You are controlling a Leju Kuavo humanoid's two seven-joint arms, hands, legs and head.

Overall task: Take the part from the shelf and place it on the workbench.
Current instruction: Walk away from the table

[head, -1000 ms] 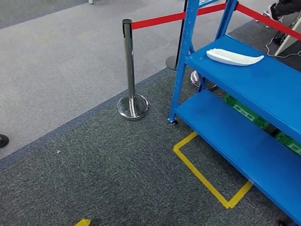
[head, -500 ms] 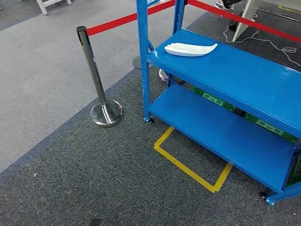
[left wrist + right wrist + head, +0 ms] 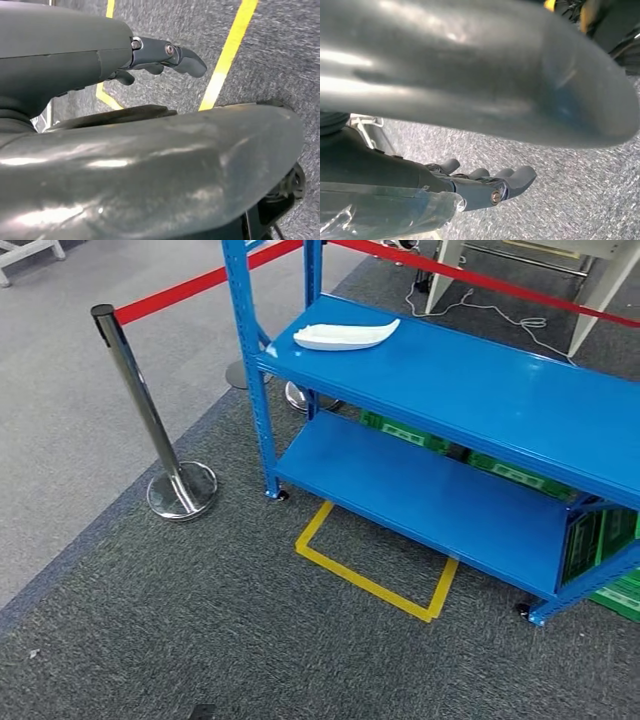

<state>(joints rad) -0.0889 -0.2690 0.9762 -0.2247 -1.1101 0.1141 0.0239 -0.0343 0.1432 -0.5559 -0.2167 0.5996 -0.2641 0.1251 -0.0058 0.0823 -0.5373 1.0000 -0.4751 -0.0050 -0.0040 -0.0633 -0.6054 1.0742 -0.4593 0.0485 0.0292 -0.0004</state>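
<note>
Part (image 3: pixel 346 335), white and elongated, lying flat on upper level of blue shelf (image 3: pixel 483 390), near its left corner post. Left hand (image 3: pixel 166 55) hanging over carpet, fingers extended, holding nothing. Right hand (image 3: pixel 486 185) likewise, fingers straight, empty. Yellow floor tape (image 3: pixel 370 580) below shelf; steel stanchion (image 3: pixel 151 430) beside.

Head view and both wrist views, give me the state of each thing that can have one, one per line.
White part: lying flat on the blue shelf's upper level, untouched.
Lower level: bare.
Red barrier belt: stretched taut from the chrome post.
Left hand: fingers extended, holding nothing.
Right hand: fingers extended, holding nothing.
</note>
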